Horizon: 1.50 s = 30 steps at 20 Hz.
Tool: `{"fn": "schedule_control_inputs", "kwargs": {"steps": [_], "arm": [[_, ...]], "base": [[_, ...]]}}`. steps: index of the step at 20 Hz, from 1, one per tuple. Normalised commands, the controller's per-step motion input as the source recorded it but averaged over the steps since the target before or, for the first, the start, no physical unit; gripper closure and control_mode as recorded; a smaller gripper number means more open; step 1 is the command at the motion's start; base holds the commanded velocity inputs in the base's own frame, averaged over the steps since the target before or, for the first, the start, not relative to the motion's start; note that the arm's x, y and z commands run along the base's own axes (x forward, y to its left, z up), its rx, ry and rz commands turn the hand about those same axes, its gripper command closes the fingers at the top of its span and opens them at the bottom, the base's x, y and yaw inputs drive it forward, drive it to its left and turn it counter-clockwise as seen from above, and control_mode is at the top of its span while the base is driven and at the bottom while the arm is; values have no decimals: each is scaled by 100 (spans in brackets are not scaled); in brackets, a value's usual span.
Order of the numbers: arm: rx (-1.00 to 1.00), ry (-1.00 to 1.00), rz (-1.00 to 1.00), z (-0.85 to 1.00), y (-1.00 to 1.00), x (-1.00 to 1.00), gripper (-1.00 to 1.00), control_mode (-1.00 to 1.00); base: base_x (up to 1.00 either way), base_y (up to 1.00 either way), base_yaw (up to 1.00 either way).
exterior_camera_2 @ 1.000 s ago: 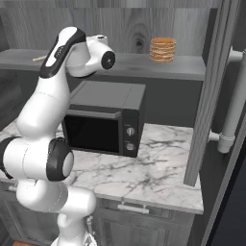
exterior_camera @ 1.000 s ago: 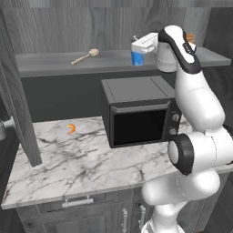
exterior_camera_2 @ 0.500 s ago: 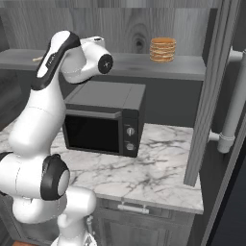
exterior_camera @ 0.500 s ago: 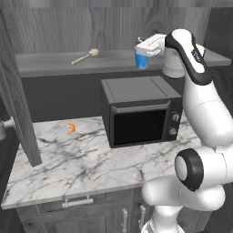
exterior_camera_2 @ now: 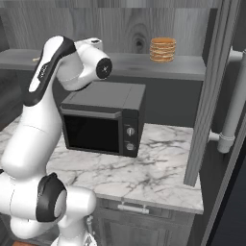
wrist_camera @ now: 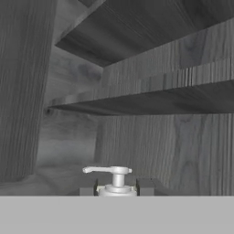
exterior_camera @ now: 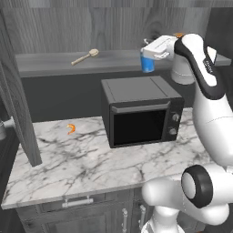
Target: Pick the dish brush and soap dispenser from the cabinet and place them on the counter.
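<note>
- Gripper [exterior_camera: 146, 51] clenched on dispenser [exterior_camera: 147, 63]; bottle between jaws, lifted off shelf [exterior_camera: 50, 63].
- Risk: shallow grip near pump; bottle may slip during swing to counter [exterior_camera: 68, 159].
- Brush [exterior_camera: 84, 56] well left of jaws, on shelf.

- A black microwave [exterior_camera: 141, 111] is sitting squarely mid-scene, door facing forward, two round knobs stacked down its right side.
- A small orange curled item [exterior_camera: 71, 129] is lying well to the left of the microwave.
- A stack of tan round discs [exterior_camera_2: 163, 50] is standing upright, high up to the right, above the microwave.
- Dark lower drawers [exterior_camera: 77, 202] are showing small silver handles.
</note>
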Motion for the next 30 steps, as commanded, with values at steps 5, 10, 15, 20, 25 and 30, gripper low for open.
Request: {"fn": "schedule_control_inputs", "kwargs": {"steps": [5,10,15,20,25,30], "arm": [[0,0,2,0,-9,-44,100,-100],[0,0,4,0,-11,-38,100,-100],[0,1,7,-1,-12,-31,100,-100],[0,2,8,-2,-12,-31,100,-100],[0,2,8,-7,-4,-36,100,-100],[0,0,9,-21,0,-35,100,-100]], "base": [[0,0,0],[0,0,0],[0,0,0],[0,0,0],[0,0,0],[0,0,0]]}}
